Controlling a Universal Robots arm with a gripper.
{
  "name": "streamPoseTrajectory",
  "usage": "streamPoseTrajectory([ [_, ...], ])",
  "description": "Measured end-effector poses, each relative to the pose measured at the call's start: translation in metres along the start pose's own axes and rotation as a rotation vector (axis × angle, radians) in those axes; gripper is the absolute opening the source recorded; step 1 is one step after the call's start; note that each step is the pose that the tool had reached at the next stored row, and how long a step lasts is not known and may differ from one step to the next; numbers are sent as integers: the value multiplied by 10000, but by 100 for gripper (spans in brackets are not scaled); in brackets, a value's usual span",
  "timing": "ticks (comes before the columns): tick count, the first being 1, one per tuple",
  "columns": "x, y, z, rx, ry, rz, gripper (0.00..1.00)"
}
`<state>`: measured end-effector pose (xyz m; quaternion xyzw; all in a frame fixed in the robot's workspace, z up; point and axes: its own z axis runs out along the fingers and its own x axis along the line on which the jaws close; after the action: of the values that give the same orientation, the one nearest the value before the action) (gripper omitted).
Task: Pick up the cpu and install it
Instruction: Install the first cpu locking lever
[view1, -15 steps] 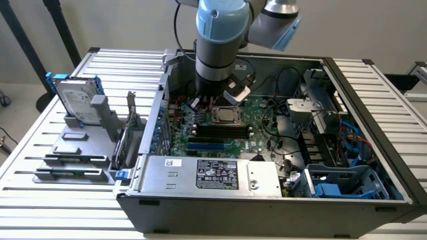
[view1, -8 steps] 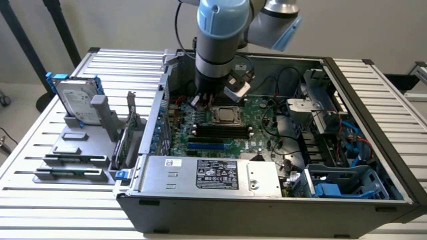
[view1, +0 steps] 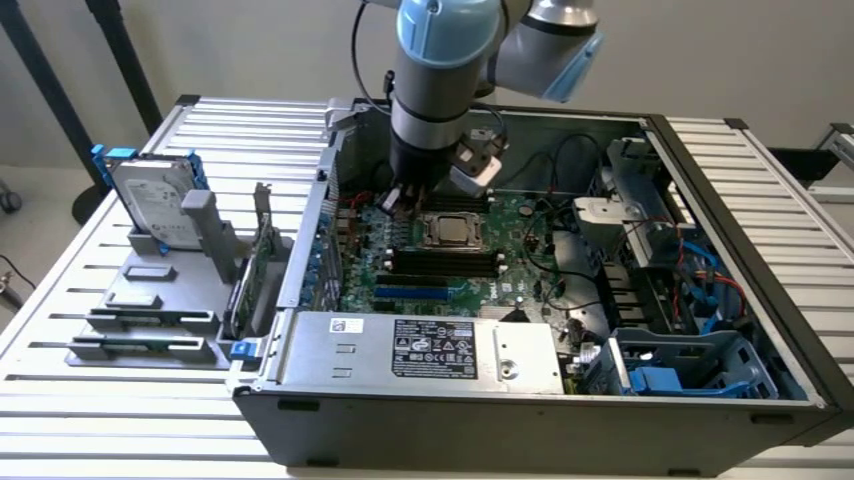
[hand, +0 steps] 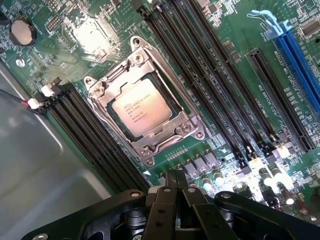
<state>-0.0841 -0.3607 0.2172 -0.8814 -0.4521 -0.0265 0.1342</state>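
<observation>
— Where's the cpu (hand: 141, 108) relative to the gripper (hand: 176, 181)?

— Seated in the metal socket frame (hand: 145, 115) on the motherboard (view1: 514, 262), just beside the fingertips, not touching; in the exterior view it lies right of the arm (view1: 434, 95), mid-case.

— And the fingers?

— Pressed together, pinching nothing.

— Orientation?

— Flat, shiny face up. It's square, so no long axis; edges parallel to the memory slots (hand: 210, 75).

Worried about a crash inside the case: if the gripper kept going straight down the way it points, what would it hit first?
Probably the motherboard, just beside the cpu in its socket; the shut gripper holds nothing, though depth is unclear.
</observation>
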Motion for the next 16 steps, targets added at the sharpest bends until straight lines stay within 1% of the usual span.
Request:
streamPoseTrajectory([
  [4, 14, -11, -9, -41, -124, -299, 11],
  [10, 35, -30, -44, -85, -277, -779, 11],
  [13, 43, -37, -63, -108, -322, -1026, 11],
  [16, 48, -42, -79, -142, -342, -1294, 11],
])
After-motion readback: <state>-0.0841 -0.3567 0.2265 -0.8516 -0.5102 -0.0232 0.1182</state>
